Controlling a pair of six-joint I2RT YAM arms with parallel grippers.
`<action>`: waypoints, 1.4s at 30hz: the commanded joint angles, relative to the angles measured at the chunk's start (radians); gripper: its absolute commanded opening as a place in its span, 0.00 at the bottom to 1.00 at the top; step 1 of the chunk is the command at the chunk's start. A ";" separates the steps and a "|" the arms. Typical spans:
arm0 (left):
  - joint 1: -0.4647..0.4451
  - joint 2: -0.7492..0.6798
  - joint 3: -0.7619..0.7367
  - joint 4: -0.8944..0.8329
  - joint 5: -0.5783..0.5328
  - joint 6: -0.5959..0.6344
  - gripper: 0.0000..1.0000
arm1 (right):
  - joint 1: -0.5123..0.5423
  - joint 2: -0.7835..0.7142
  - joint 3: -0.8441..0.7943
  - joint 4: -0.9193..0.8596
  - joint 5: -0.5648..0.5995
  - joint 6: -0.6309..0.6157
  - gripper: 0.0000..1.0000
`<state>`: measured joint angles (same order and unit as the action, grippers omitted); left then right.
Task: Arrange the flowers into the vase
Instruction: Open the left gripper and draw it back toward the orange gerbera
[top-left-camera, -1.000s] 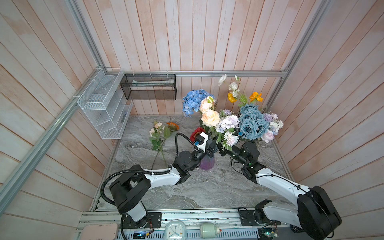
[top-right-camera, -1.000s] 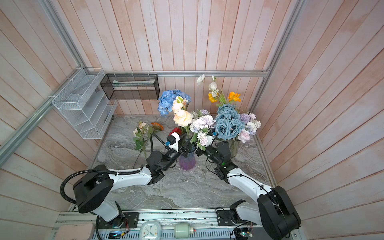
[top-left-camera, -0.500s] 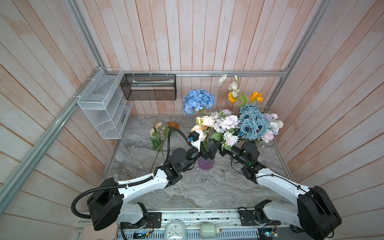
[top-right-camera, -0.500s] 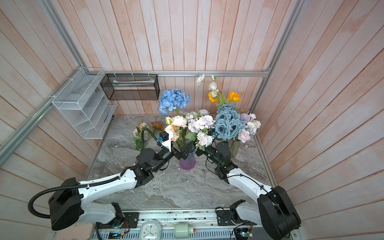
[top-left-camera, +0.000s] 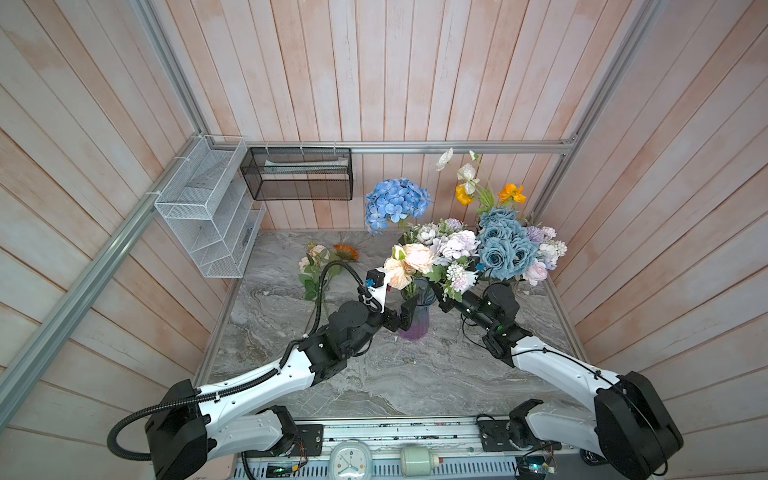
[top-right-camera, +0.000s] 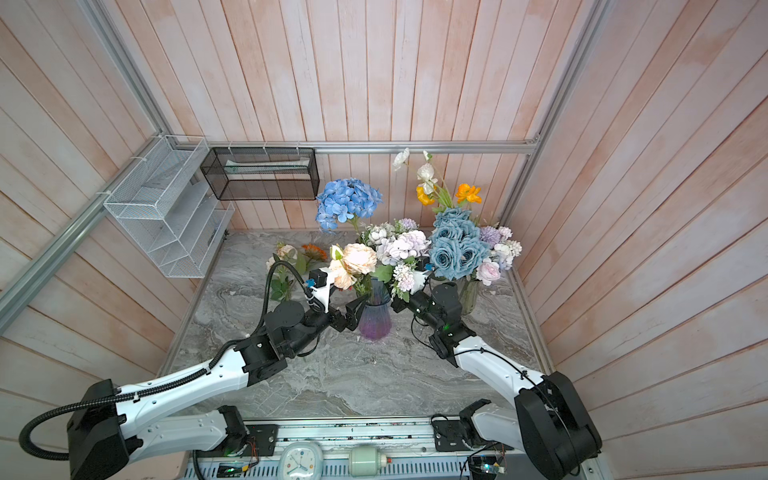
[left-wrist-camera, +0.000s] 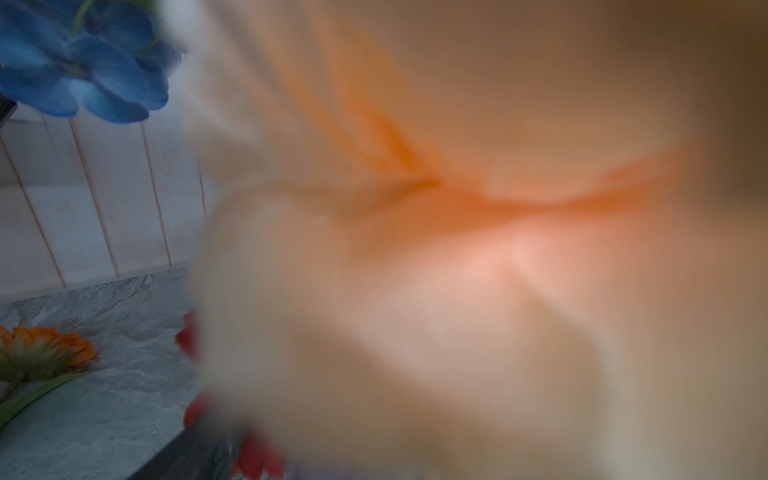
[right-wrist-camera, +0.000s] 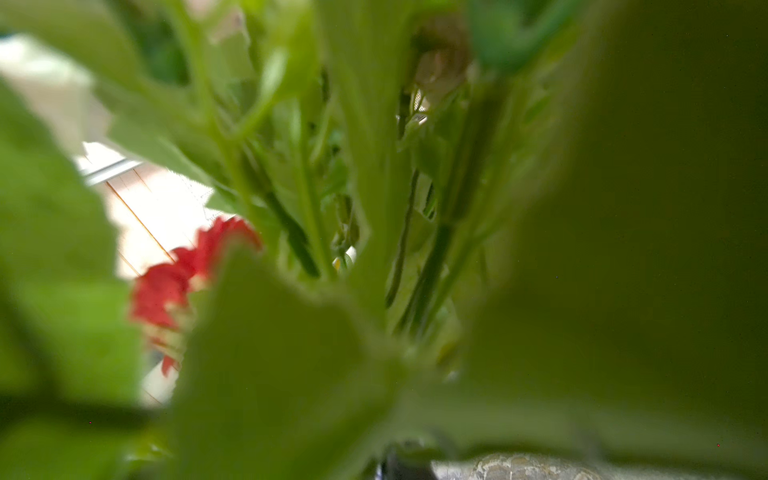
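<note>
A purple vase (top-left-camera: 414, 322) stands on the grey surface (top-left-camera: 374, 382) at the centre of both top views. It holds peach roses (top-left-camera: 409, 262) and a lilac-white cluster (top-left-camera: 457, 245). A hydrangea (top-left-camera: 397, 203) rises behind them toward the upper centre; the foot of its stem is hidden.

The left fingers (top-left-camera: 401, 316) sit just left of the vase, spread apart and released, gripping nothing. The left wrist view is almost filled by blurred peach petals.

The right fingers (top-left-camera: 441, 300) reach to the right side of the vase's rim, under the cluster's leaves. They are clenched, but I cannot tell whether a stem is pinched between them. The right wrist view shows only close green stems (right-wrist-camera: 374, 208) and a red bloom (right-wrist-camera: 178, 282).

At right of centre, blue roses (top-left-camera: 500, 245) and poppies (top-left-camera: 511, 193) stand in a clear vase (top-right-camera: 470, 296). Left of centre, loose flowers (top-left-camera: 320, 266) and a gerbera (top-left-camera: 345, 252) lie flat on the surface, well apart from the purple vase.
</note>
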<state>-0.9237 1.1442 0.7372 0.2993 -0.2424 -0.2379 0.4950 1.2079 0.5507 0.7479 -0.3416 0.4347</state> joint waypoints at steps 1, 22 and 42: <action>0.041 -0.053 -0.040 -0.095 -0.043 -0.055 1.00 | 0.004 -0.005 0.027 0.004 0.001 -0.008 0.13; 0.556 0.099 -0.072 -0.191 0.118 -0.026 0.79 | 0.004 0.008 0.034 0.007 -0.007 -0.007 0.13; 0.691 0.680 0.448 -0.469 0.143 0.187 0.52 | 0.003 -0.007 0.007 0.015 0.002 -0.019 0.13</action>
<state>-0.2550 1.7832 1.1187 -0.0723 -0.1226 -0.1040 0.4950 1.2190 0.5560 0.7403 -0.3412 0.4339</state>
